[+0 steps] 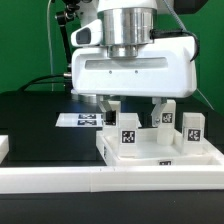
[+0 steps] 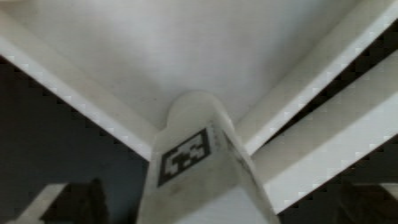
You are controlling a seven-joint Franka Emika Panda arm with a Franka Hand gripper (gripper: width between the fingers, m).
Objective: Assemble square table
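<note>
Square table (image 1: 150, 158) on black tabletop (image 1: 40, 120)

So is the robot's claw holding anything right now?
No. The gripper is open above the square table, with a leg standing between its fingers, not squeezed.

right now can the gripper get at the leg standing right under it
Probably yes. The gripper hangs with open jaws straddling the upright leg on the square table top, and the wrist view shows that leg between the fingers with nothing blocking it.
</note>
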